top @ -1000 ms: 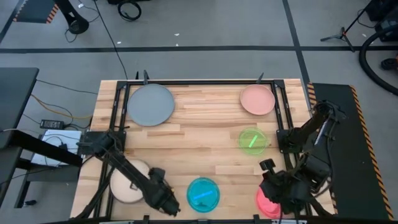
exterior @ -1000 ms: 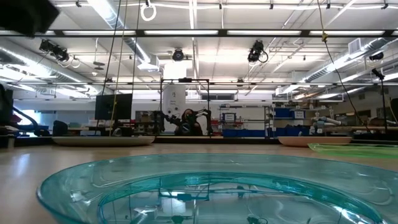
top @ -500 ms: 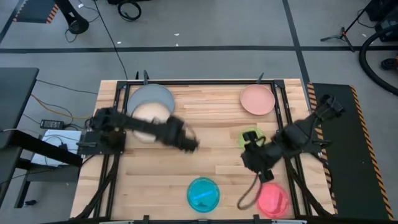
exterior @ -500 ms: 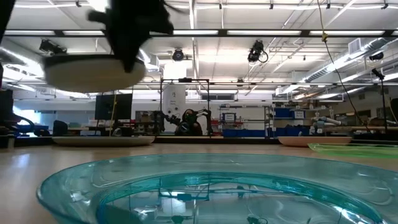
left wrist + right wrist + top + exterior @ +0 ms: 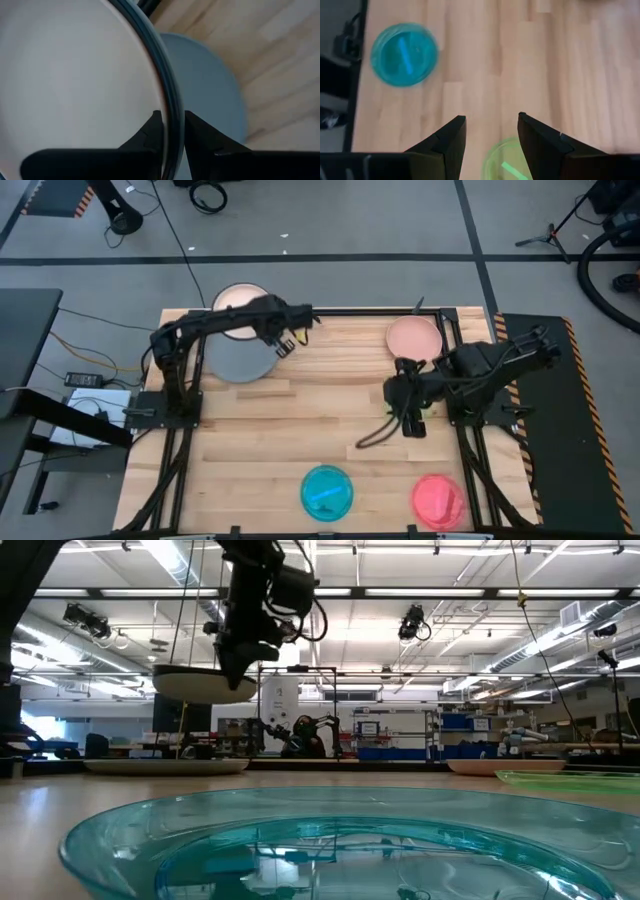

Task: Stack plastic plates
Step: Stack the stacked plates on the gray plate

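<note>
My left gripper [image 5: 275,330] is shut on a cream plate [image 5: 238,298] and holds it in the air over the grey plate [image 5: 238,360], which lies flat at the table's far left. My right gripper [image 5: 489,131] is open and empty, right of the table's middle. It hangs above the small green plate [image 5: 506,161], which lies flat on the table and is mostly hidden under the arm in the high view. A salmon pink plate [image 5: 412,336], a cyan plate [image 5: 327,491] and a red-pink plate [image 5: 438,500] also lie flat on the table. My left gripper pinches the cream plate's rim [image 5: 171,131] between its two fingers, on the plate's right side. The fingers [image 5: 238,668] come from above, pointing down. The plate [image 5: 195,684] is lifted clear and roughly level, and reaches toward the table's left.
A black frame [image 5: 330,310] runs along the table's far edge, and posts stand at both sides. A dark cable [image 5: 375,438] hangs from the right arm onto the table's middle. Bare wood lies between the plates.
My left gripper has carried the cream plate from the table's near left corner up and toward the far edge, and now holds it over the grey plate. My right gripper has gone from beside the red-pink plate toward the far edge and now hangs over the green plate.
</note>
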